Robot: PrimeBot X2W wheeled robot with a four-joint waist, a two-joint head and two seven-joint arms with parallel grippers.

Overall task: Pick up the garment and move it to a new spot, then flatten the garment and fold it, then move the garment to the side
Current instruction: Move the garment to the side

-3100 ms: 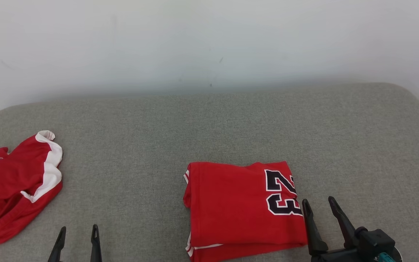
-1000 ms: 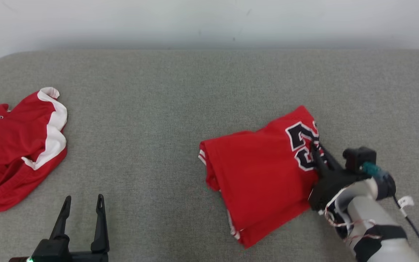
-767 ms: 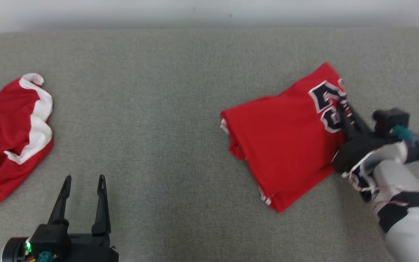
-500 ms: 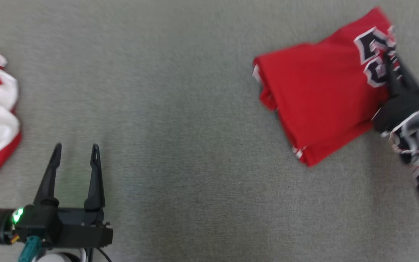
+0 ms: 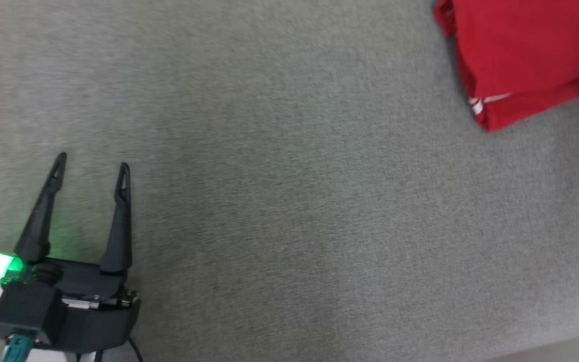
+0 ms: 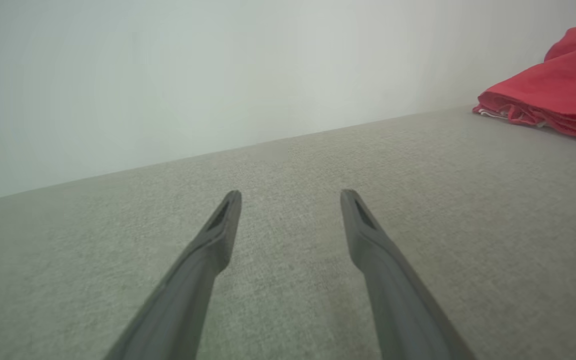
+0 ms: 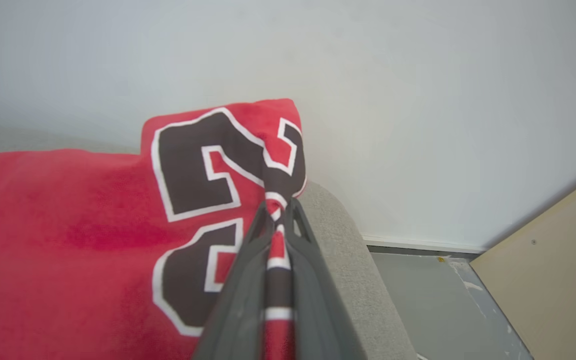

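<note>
The folded red garment (image 5: 531, 55) with a black number lies at the top right of the head view, on the grey cushion (image 5: 289, 191). Its near folded edge shows in the left wrist view, garment (image 6: 553, 100), far off to the right. In the right wrist view my right gripper (image 7: 278, 212) is shut on the garment (image 7: 93, 225) at its numbered edge, red cloth pinched between the two fingers, close to the cushion's right end. My left gripper (image 5: 91, 161) stands open over bare cushion at the lower left, nothing between its fingers (image 6: 218, 235).
A pale wall (image 6: 218, 65) rises behind the cushion. Past the cushion's rounded right end (image 7: 348, 240) there is grey floor (image 7: 418, 290) and a tan panel (image 7: 553, 270). The cushion's front edge shows at the lower right corner of the head view.
The head camera has swung down, so the scene slid up. The right gripper shut on the garment and dragged it rightward toward the cushion's end. The left gripper stayed open.
</note>
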